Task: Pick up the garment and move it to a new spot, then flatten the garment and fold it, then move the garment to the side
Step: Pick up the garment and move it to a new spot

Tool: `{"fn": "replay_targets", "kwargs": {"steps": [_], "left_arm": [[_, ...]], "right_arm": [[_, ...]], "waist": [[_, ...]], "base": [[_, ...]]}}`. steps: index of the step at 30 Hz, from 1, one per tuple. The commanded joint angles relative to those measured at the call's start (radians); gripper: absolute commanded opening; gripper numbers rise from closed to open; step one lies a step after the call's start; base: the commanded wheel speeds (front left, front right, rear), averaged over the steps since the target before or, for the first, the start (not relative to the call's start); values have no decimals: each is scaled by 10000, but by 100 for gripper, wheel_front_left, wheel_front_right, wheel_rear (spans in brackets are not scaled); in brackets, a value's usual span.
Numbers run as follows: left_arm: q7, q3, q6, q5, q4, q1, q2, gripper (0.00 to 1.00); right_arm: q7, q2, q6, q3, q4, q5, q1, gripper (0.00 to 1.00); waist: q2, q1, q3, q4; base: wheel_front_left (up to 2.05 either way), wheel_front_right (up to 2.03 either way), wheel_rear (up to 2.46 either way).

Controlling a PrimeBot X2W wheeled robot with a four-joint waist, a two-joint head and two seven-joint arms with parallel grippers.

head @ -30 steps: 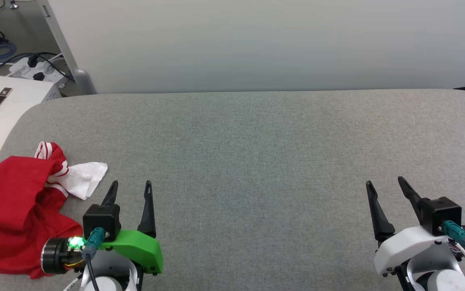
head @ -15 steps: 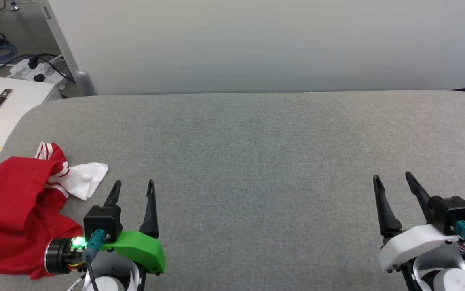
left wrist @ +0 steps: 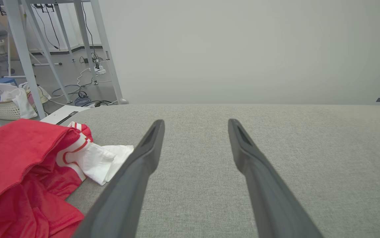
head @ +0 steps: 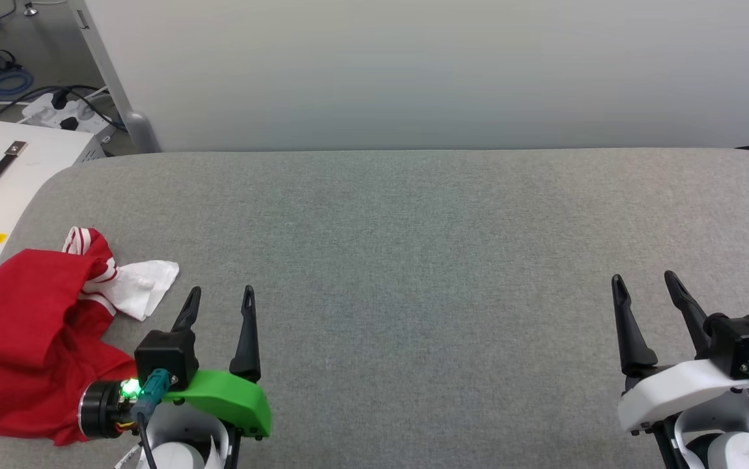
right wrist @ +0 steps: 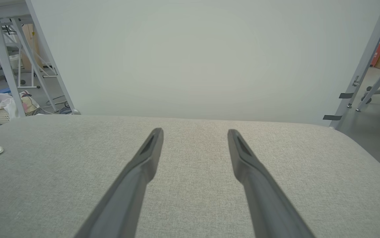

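- I see the shirt (head: 23, 339) crumpled in a red heap at the near left corner of the grey padded table (head: 413, 247), and its left part reaches the table's left edge
- One white sleeve (head: 143, 283) with red stripes comes out of the heap on the far side and lies on the table, pointing toward the middle
- The left gripper (head: 222, 290) is just to the right of the shirt, on the near side of the sleeve; its two dark fingers are spread apart, they point away from me over bare table, and nothing is between them
- In the head view the black wrist part of this arm overlaps the red cloth; I cannot tell if it touches it
- The right gripper (head: 643, 277) is at the near right of the table, well apart from the shirt; its fingers are also spread wide with only grey table between them, so it grasps nothing
- Behind the table a pale panel (head: 413, 65) stands upright
- On the floor to the left I see a white box (head: 29, 153) with a black handle, a power strip (head: 65, 111) with cables, and, in the left wrist view, a basket (left wrist: 1, 110) holding cloth
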Motion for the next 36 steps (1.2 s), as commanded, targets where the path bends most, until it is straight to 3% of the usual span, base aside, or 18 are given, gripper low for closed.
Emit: {"fn": "replay_targets", "kwargs": {"steps": [1,10,36], "left_arm": [[-122,2,50,-95,40,-209,-22,100],[-305,84,98,-258,116,-350,-26,100],[-847,659,105,-807,486,-377,-39,100]], "right_arm": [[-8,-8,-3,-32,-112,105,117,100],[145,-9,-4,147,-446,-2,125,100],[303,-264,-6,961,-1018,52,25,100]], "waist": [[0,0,23,84],[0,0,142,805],[0,0,358,4229]], "base": [[0,0,0],[0,0,0],[0,0,0]]}}
